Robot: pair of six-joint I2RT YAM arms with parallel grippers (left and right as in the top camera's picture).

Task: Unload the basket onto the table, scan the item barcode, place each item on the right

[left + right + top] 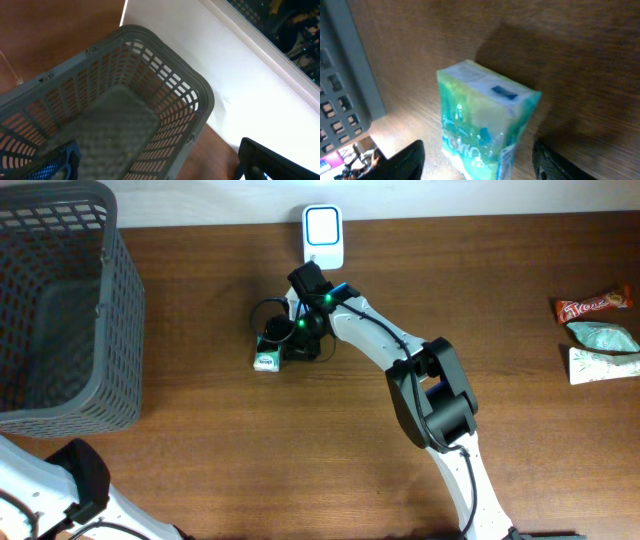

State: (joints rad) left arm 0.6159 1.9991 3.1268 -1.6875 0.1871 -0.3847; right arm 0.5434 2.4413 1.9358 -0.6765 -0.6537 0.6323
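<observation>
Brown wood-grain tabletop carries one grey plastic lattice basket with square-holed walls and rounded corners, at the left edge. One white, rounded-rectangle scanner lies at the far edge. Just in front of it and slightly left lies one soft, block-shaped packet, glossy green and white film with a small blue tab on its top face. The right fingers, two dark rounded pads, straddle it, spread apart, with a sliver of tabletop showing on each side, so nothing is grasped. The left fingers hang released and wide above the basket's rim. Three crinkled wrappers sit close together at the right edge: one red-brown bar, one pale green pouch, one white-and-green pouch.
</observation>
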